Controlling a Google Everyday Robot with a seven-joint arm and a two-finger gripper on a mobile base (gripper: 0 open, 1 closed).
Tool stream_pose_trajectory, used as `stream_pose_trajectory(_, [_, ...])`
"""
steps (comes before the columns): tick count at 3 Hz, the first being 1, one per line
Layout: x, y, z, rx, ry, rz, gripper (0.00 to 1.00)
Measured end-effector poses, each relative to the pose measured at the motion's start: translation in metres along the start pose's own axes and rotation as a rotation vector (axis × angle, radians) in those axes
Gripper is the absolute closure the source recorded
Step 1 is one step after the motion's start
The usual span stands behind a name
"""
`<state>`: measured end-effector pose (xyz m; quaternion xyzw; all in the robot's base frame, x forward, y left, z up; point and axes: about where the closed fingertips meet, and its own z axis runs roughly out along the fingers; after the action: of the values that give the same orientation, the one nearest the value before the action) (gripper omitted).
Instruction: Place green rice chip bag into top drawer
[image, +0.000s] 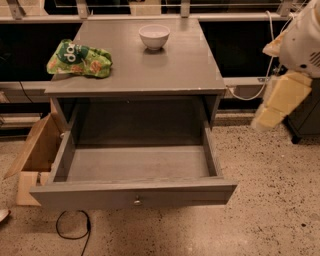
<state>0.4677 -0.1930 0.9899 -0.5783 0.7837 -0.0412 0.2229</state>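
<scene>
The green rice chip bag (79, 59) lies crumpled at the left edge of the grey cabinet top (170, 70). The top drawer (135, 192) is pulled fully out below it, its inside bare, with a small round metal knob (137, 201) at the centre of its front panel. My gripper (265, 119), white with cream-yellow parts, hangs at the right edge of the view, to the right of the cabinet and at about the height of its top. It is well away from the bag and holds nothing that I can see.
A white bowl (154, 36) stands at the back middle of the cabinet top. A brown cardboard box (35, 150) leans against the cabinet's left side. A black cable (75, 230) loops on the speckled floor under the drawer. A white cable (250, 90) hangs at the right.
</scene>
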Motion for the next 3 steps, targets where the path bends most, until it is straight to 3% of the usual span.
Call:
stream_pose_trajectory(1, [-0.024, -0.015, 0.026, -0.002, -0.071, 0.039, 0.00])
stream_pose_trajectory(2, [-0.061, -0.031, 0.054, -0.011, -0.186, 0.097, 0.00])
stream_pose_trajectory(3, [-0.061, -0.031, 0.054, -0.011, -0.186, 0.097, 0.00])
